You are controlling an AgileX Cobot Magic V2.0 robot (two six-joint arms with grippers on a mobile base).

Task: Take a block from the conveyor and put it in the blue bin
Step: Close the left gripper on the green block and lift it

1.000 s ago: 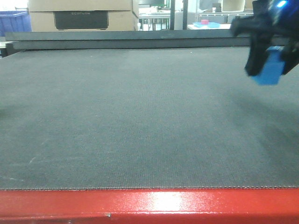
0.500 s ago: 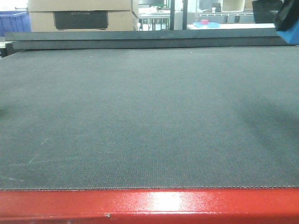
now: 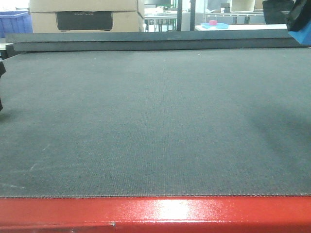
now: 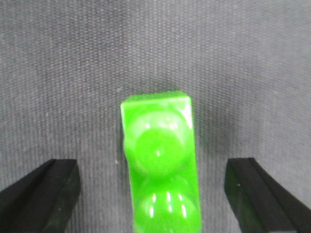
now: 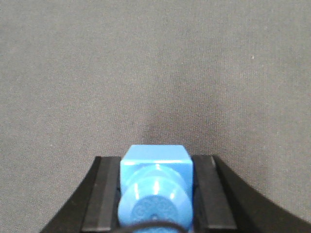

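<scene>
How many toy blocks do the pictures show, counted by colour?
green block: 1
blue block: 1
Total: 2

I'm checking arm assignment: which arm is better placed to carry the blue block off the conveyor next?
Right. The right gripper is shut on the block and holds it above the conveyor, at the front view's upper right edge. The left gripper is open, straddling a green brick lying on it.
</scene>
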